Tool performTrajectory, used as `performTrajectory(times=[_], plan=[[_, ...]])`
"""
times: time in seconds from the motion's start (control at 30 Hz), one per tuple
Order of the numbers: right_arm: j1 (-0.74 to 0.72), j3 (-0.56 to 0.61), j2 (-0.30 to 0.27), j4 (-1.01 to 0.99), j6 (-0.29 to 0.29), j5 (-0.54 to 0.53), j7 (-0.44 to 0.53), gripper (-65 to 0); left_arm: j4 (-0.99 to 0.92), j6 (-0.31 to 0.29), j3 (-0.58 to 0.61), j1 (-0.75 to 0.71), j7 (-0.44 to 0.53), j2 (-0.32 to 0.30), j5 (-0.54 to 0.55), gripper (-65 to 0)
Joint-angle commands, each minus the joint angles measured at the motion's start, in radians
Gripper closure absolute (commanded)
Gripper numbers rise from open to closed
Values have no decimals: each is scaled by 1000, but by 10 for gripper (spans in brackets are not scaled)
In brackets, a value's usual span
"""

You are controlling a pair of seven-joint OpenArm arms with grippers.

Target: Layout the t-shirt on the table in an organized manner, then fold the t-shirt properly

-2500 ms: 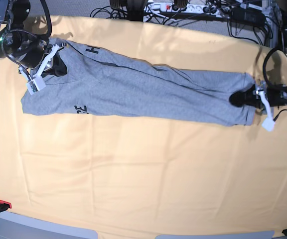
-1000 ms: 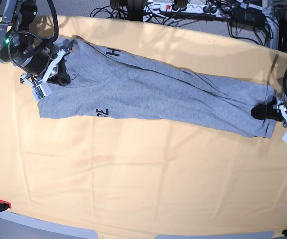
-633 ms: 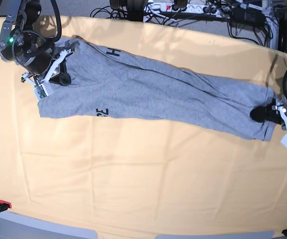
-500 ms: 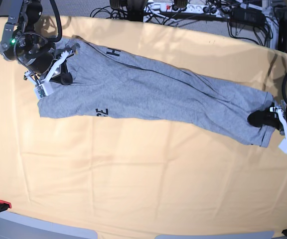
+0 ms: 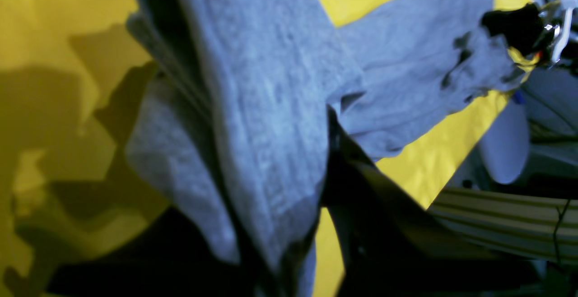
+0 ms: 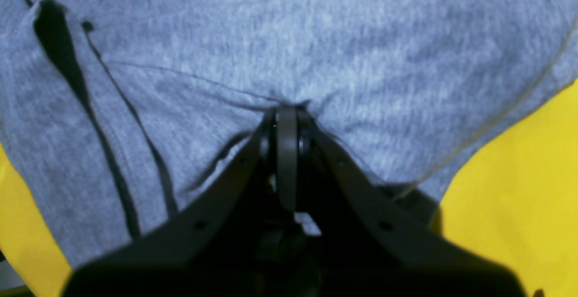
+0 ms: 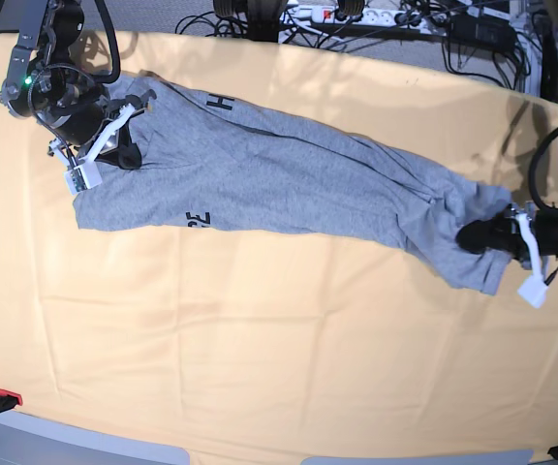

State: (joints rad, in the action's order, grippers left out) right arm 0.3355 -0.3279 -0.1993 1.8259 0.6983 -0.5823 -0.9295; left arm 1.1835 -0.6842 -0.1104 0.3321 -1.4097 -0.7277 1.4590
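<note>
The grey t-shirt [image 7: 289, 179] lies stretched into a long band across the far half of the yellow-orange table [image 7: 260, 339], with black lettering showing near its left end. In the base view my right gripper [image 7: 124, 147] sits at that left end. The right wrist view shows the right gripper [image 6: 286, 109] shut on a pinch of the t-shirt [image 6: 361, 39]. My left gripper [image 7: 480, 235] holds the right end, where the fabric is bunched. In the left wrist view the t-shirt [image 5: 266, 107] drapes over a dark finger [image 5: 356, 184] and hides the tips.
Cables and a power strip [image 7: 356, 15] run along the floor beyond the table's far edge. A red-tipped clamp [image 7: 3, 397] sits at the near left corner. The table cloth [image 7: 260, 387] carries shallow wrinkles in its near half.
My left gripper has moved inward to the left and slightly nearer, and the shirt's right end has gone from taut to bunched. The right gripper has barely moved.
</note>
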Motion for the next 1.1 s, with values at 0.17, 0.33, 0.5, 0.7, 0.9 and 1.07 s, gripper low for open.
performTrajectory(times=[0.17,0.33,0.5,0.7,0.9,1.07], plan=[[0,1,-9,6,0,14,-5,0,14,5,-7,11,13,39,25,0],[0,1,-9,6,0,15,-5,0,15,5,-5,-36,13,80,25,0],[-1,1,-9,6,0,14,-5,0,15,4,-5,-70,13,140,25,0],[0,1,-9,6,0,15,-5,0,39,5,-6,-69,13,190,25,0],[0,1,-9,6,0,15,-6,0,163,4,-6,-69,13,135,25,0],[0,1,-9,6,0,15,-9,0,230,4,-6,-69,13,11,25,0]])
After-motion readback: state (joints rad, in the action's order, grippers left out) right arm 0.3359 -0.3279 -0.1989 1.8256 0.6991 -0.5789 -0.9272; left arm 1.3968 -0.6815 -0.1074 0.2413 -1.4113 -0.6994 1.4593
